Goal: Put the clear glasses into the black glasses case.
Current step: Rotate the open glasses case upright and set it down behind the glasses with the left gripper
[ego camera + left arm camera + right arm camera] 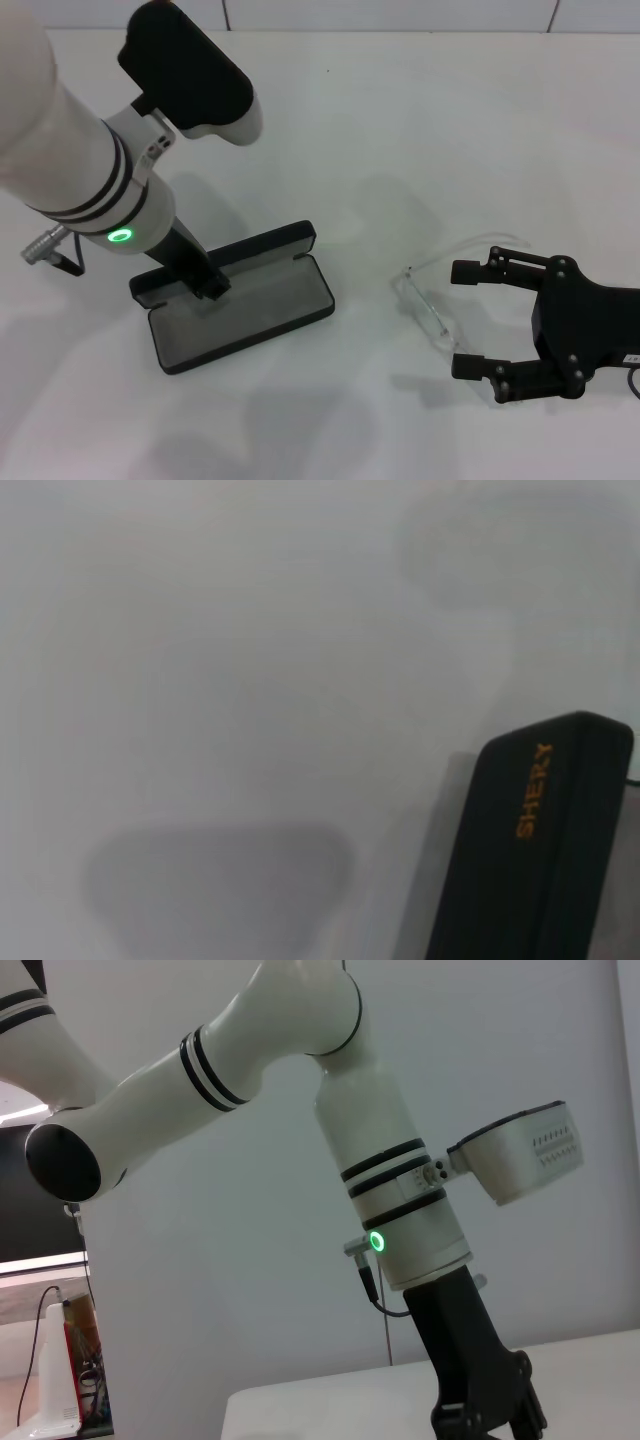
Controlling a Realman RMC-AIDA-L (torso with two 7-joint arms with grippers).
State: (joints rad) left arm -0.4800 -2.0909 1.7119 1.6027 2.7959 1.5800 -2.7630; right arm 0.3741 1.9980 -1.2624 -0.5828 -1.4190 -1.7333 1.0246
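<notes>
Reaching wide-fingered, right gripper [462,318] hovers short of clear glasses [428,312].

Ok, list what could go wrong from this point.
1. The clear glasses are faint on the white table; the open right gripper could close off-centre and pinch a lens or thin arm.
2. The left gripper sits at the open black glasses case; lifting could shift it or drop the lid.

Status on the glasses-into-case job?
Done: the black glasses case lies open, left gripper down at its hinge side. In hand: right gripper, jaws open, hovers above and short of the clear glasses on the table, not yet gripping. Left: grasp, carry, place in the case.
</notes>
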